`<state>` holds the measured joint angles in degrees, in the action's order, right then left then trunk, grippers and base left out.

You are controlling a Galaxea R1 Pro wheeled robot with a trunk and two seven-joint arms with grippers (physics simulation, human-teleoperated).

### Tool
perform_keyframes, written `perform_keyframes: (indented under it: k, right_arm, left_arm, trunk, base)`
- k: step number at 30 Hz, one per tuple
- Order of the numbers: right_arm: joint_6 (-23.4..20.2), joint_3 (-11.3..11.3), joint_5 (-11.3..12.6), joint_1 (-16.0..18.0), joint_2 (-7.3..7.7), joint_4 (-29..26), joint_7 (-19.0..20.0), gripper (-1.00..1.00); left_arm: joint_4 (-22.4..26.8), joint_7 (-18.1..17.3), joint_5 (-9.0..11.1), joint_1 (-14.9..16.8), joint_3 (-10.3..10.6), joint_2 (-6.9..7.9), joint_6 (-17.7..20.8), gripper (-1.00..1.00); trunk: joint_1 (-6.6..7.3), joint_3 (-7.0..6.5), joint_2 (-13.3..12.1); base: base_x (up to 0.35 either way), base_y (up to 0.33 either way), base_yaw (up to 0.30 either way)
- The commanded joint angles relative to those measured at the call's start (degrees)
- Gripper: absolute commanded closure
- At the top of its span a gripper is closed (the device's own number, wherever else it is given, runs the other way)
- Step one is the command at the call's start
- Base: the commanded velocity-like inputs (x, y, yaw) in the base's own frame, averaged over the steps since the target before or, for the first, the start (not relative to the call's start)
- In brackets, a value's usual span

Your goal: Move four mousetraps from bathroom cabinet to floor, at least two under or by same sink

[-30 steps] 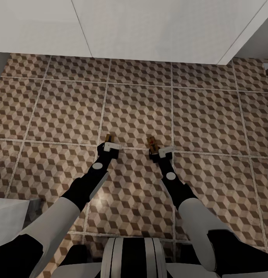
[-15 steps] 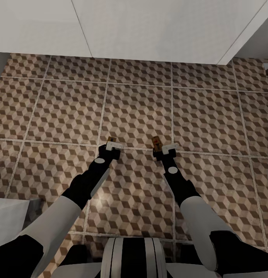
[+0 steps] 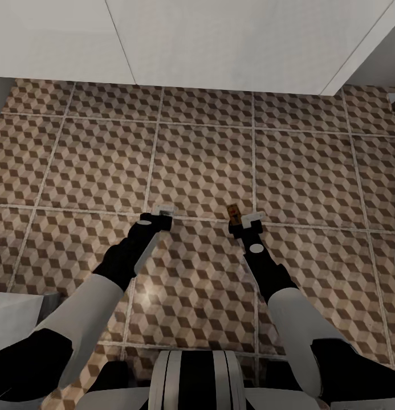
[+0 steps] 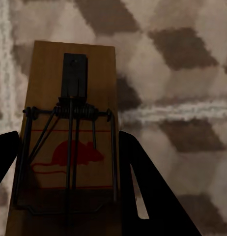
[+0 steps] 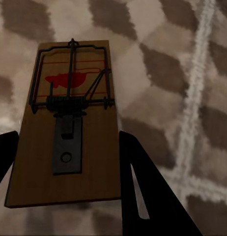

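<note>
Left gripper (image 4: 69, 196): dark fingers sit on either side of a small flat tan wooden mousetrap with dark wire spring and a red mouse print (image 4: 69, 137); judged clamped on its near end. The board sticks out past the fingertips over the cube-patterned brown, beige and white floor tiles (image 4: 182, 73).

Right gripper (image 5: 69, 182): same arrangement, fingers flanking a second tan wooden mousetrap with a grey metal plate and red mark (image 5: 69, 123); judged gripping it. A pale grout line (image 5: 197, 83) runs beside it.

Step in hand, as judged: setting both traps down on the tiles. To do it well, bring each board down flat until its underside meets the tile, then part the fingers only a little and lift straight away, so the light board is not flicked or dragged. Whether either board already touches the floor cannot be told.

Head view: left gripper (image 3: 161, 216) and right gripper (image 3: 247, 223) are low over the tiled floor (image 3: 203, 159), well apart. The right-hand trap (image 3: 234, 212) shows as a small brown sliver ahead of the fingers. This view adds the white panel (image 3: 220, 40) beyond the tiles, possibly the vanity, so nearness to the sink can be gauged. The wrist views supply what it lacks: spring wire, print, and finger placement on each board.
</note>
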<state>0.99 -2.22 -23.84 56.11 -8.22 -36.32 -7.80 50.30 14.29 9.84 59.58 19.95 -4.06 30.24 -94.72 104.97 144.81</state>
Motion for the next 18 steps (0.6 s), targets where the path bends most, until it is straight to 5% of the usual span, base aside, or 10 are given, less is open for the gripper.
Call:
perform_keyframes:
  k: [1, 18]
  right_arm:
    - [-0.7, -0.2, -0.3, 0.2, -0.05, 0.1, 0.1, 1.0]
    - [-9.2, -0.2, -0.2, 8.6, -0.04, 0.2, 0.3, 1.0]
  left_arm:
    - [-0.8, 0.5, 0.6, 0.8, 0.1, -0.14, 0.2, 1.0]
    - [-13.5, 0.8, 0.6, 16.9, 0.0, -0.6, 2.9, 1.0]
  trunk:
    - [0.01, 0.03, 0.0]
    - [0.01, 0.03, 0.0]
  base:
    - [0.0, 0.0, 0.0]
    - [0.0, 0.0, 0.0]
